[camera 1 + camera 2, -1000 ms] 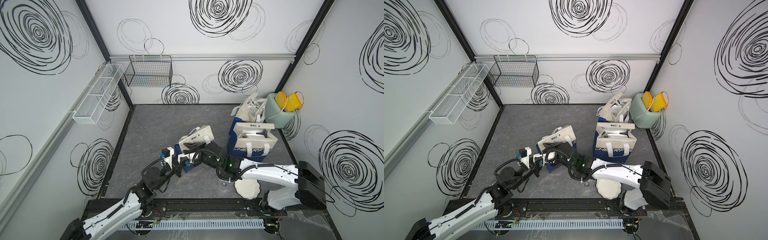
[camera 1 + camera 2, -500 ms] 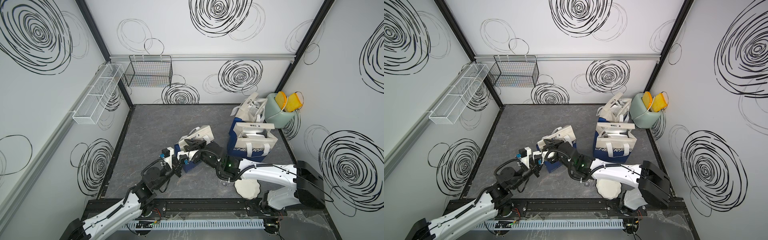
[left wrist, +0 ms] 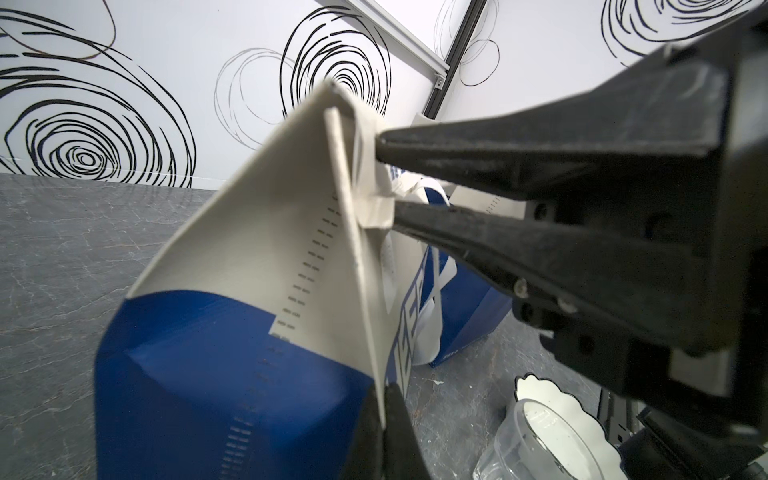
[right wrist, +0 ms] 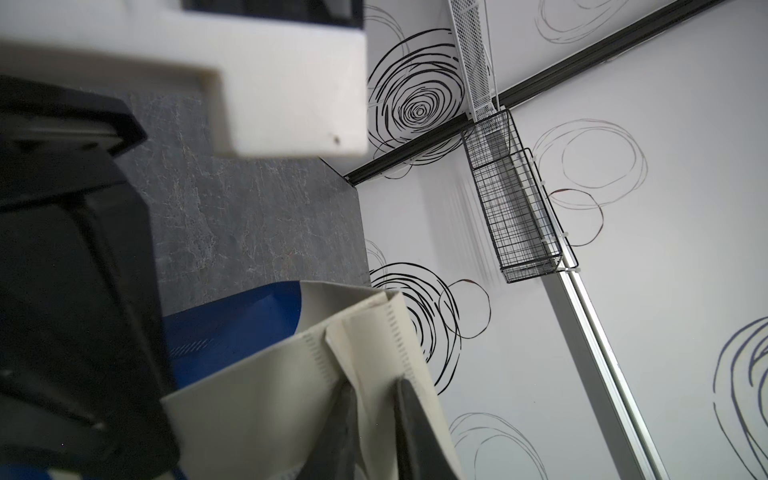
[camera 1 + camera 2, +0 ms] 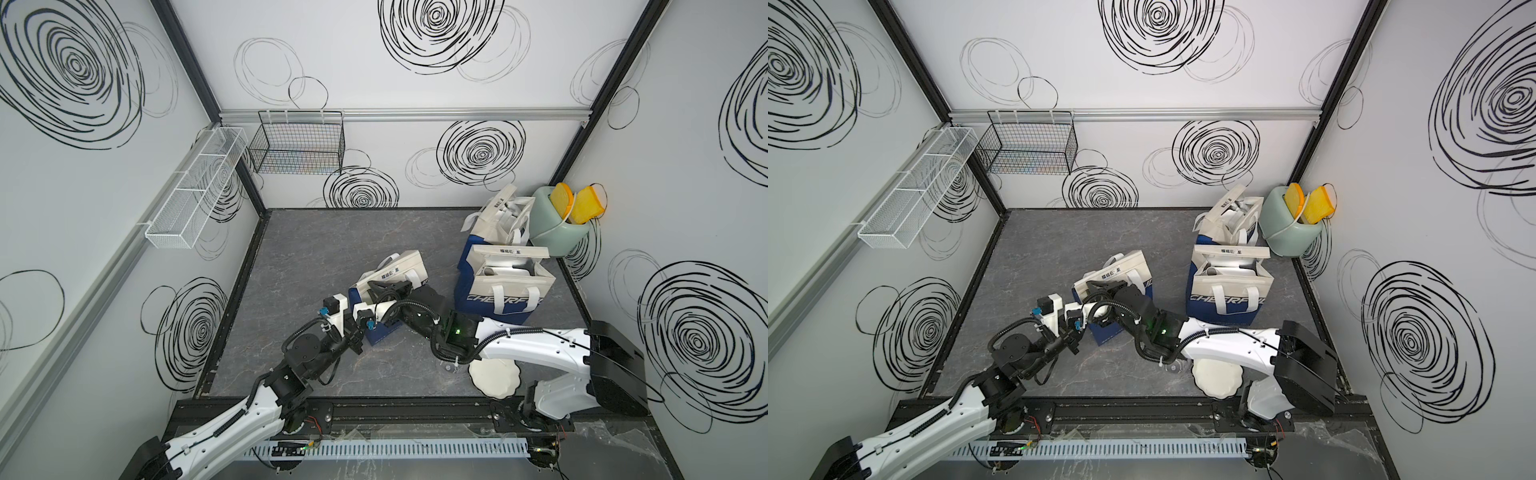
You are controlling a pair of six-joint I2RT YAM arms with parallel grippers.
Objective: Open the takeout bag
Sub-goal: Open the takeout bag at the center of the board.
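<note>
The takeout bag (image 5: pixel 405 266), blue below and cream above, leans in mid-floor in both top views (image 5: pixel 1125 266) with its top flap folded shut. My left gripper (image 3: pixel 384 395) is shut on the thin side edge of the bag (image 3: pixel 249 249), at its near corner; in a top view the left gripper (image 5: pixel 359 332) shows at that corner. My right gripper (image 4: pixel 376 382) is closing on the folded cream flap of the bag (image 4: pixel 257 399). In the left wrist view the right gripper (image 3: pixel 384 180) has its jaws still apart about that fold at the bag's top. In a top view the right gripper (image 5: pixel 382 286) reaches over the bag.
Two more blue-and-cream bags (image 5: pixel 503 291) (image 5: pixel 498 220) stand open at the back right beside a green bin (image 5: pixel 557 232). A white scalloped plate (image 5: pixel 494 374) and a clear cup (image 3: pixel 536 440) lie under the right arm. Wire baskets (image 5: pixel 297 145) (image 5: pixel 195 191) hang on the walls.
My right gripper's jaws have closed in on the bag's top flap. The left gripper has stayed shut on the side edge, and the bag has hardly shifted.
</note>
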